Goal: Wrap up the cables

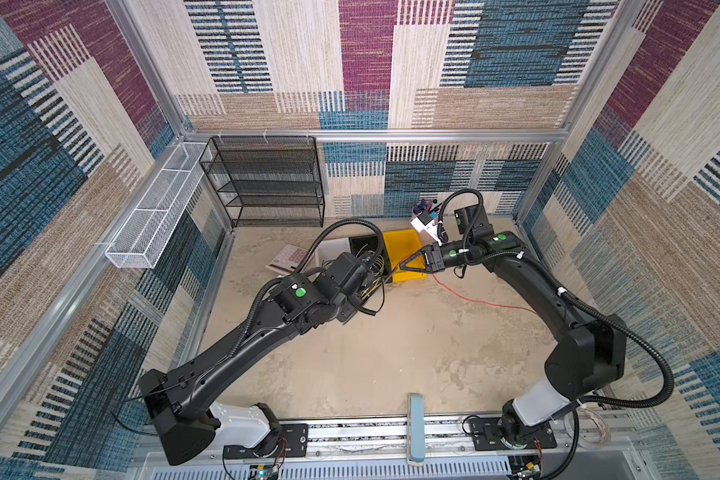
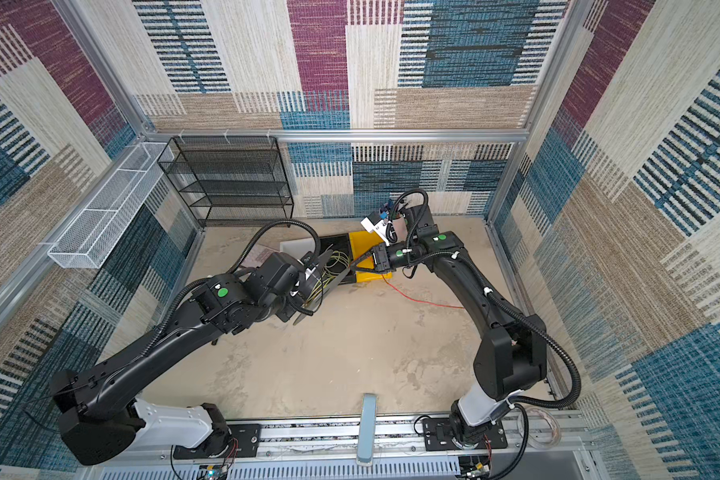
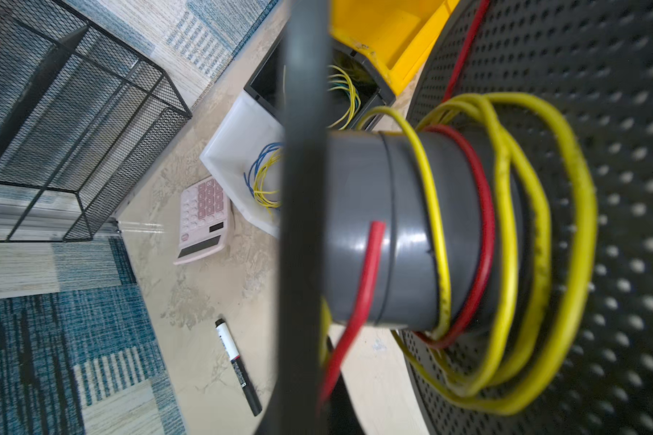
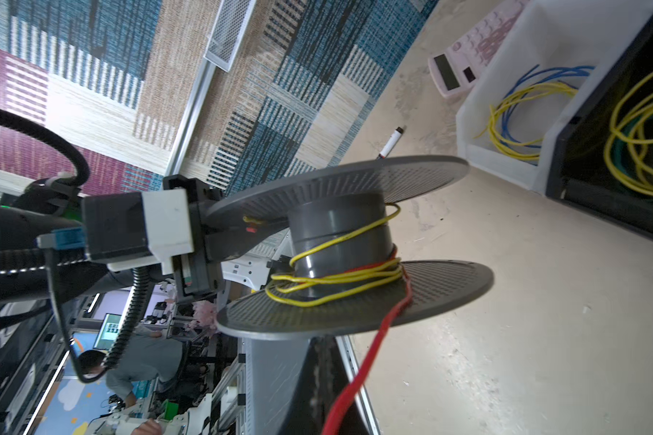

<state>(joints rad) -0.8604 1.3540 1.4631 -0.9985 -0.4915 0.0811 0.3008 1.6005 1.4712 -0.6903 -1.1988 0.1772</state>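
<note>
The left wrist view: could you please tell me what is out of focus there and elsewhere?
Left wrist view: the near flange of the grey perforated plastic spool is a blurred band, glare streaks its hub, the pink calculator is sharp. Right wrist view: the thin red-orange wire blurs nearest the lens. Both top views: evenly lit, sharp.

By my count, three plastic bins: white bin (image 3: 227, 150), black bin (image 3: 259, 81), yellow bin (image 3: 393, 30). One grey perforated spool (image 4: 336, 226), one pink calculator (image 3: 202, 218), one black-and-white marker (image 3: 236, 363), one red-orange wire (image 3: 368, 271).

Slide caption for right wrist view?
Left gripper grips a gray spool by its flange, yellow wire wound on the core, red wire trailing toward the camera.
</note>
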